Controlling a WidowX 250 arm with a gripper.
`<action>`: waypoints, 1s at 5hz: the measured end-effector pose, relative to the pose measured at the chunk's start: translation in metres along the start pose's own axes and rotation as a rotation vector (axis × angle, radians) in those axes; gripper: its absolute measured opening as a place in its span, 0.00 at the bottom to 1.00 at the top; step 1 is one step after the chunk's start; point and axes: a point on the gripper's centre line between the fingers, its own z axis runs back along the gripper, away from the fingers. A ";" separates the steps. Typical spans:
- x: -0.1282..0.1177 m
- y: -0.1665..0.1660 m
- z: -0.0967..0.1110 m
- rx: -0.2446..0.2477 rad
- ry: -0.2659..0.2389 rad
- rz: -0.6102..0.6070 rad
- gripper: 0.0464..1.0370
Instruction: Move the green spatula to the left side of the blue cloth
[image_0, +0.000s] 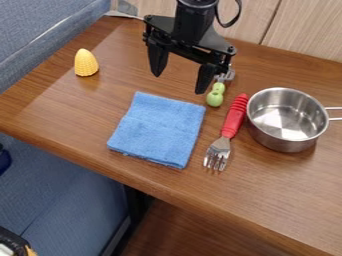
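Wooden table (287, 200), with the black gripper (179, 84) above its far part, fingers spread apart and nothing between them. Blue cloth (160, 130) lies flat at centre. Metal saucepan (286, 141) stands at right, handle pointing right. Red-handled fork (234, 117) lies between cloth and saucepan, tines toward the near side. Green-handled utensil (215, 96) rests just beyond the cloth's far right corner, metal head pointing far. Yellow toy corn cob (85, 63) occupies the far left.
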 end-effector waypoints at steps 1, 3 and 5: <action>-0.003 -0.002 -0.010 0.006 0.041 0.004 0.96; 0.024 -0.015 -0.032 0.017 0.103 0.084 0.96; 0.043 -0.038 -0.060 -0.051 0.134 0.084 0.96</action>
